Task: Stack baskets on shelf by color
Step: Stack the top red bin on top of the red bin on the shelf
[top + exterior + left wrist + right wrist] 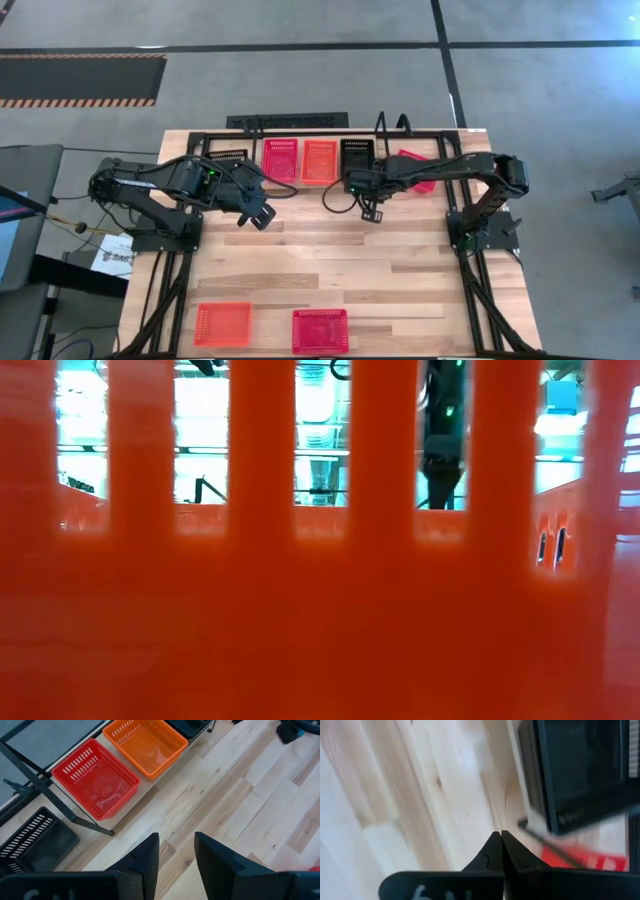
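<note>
The shelf (300, 187) stands along the table's far edge. In a row on it are a red basket (280, 160), an orange basket (320, 160) and a black basket; a second black basket (356, 155) sits off the shelf, past its left end. A pink-red basket (415, 168) lies askew at its right end. An orange basket (222, 323) and a red basket (320, 330) rest on the table's near edge. My left gripper (260, 215) hovers open over bare wood, near the red basket (97, 777). My right gripper (372, 210) is shut and empty, just near of the black basket (585, 770).
The low view is almost filled by an orange basket wall (320, 610) right in front of the camera. Bare wooden tabletop (340, 260) lies between the shelf and the two near baskets. Black frame rods (170, 290) run along the table's left and right sides.
</note>
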Robot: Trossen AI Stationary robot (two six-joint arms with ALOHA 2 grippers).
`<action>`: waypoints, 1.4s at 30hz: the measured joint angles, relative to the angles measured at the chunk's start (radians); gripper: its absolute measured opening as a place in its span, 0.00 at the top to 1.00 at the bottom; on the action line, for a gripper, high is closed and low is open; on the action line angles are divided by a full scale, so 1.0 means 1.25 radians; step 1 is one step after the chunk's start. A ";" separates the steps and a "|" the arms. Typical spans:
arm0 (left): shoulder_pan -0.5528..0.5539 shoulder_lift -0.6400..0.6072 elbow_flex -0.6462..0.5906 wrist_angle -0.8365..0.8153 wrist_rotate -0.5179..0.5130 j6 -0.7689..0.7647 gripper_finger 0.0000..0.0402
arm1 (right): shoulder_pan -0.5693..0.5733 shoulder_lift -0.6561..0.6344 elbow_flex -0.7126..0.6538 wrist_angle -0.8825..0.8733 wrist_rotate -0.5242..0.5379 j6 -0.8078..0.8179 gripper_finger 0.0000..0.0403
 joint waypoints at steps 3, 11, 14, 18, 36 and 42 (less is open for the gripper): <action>0.000 0.000 0.000 0.000 0.000 0.000 0.72 | -0.001 -0.004 0.015 -0.109 0.025 0.052 1.00; 0.000 0.000 0.000 -0.001 0.000 0.009 0.72 | -0.040 -0.130 0.007 -0.255 0.065 0.194 1.00; 0.000 0.000 0.000 -0.001 0.000 0.022 0.72 | -0.083 -0.228 -0.016 -0.230 0.062 0.223 1.00; 0.000 0.000 0.000 -0.001 0.003 0.036 0.72 | -0.160 -0.345 -0.052 -0.192 0.020 0.236 1.00; 0.000 0.000 0.000 -0.001 0.005 0.028 0.72 | -0.365 -0.430 -0.367 0.016 -0.182 0.143 0.99; 0.000 0.000 0.000 -0.001 0.005 0.023 0.72 | -0.349 -0.425 -0.393 0.058 -0.201 0.134 0.96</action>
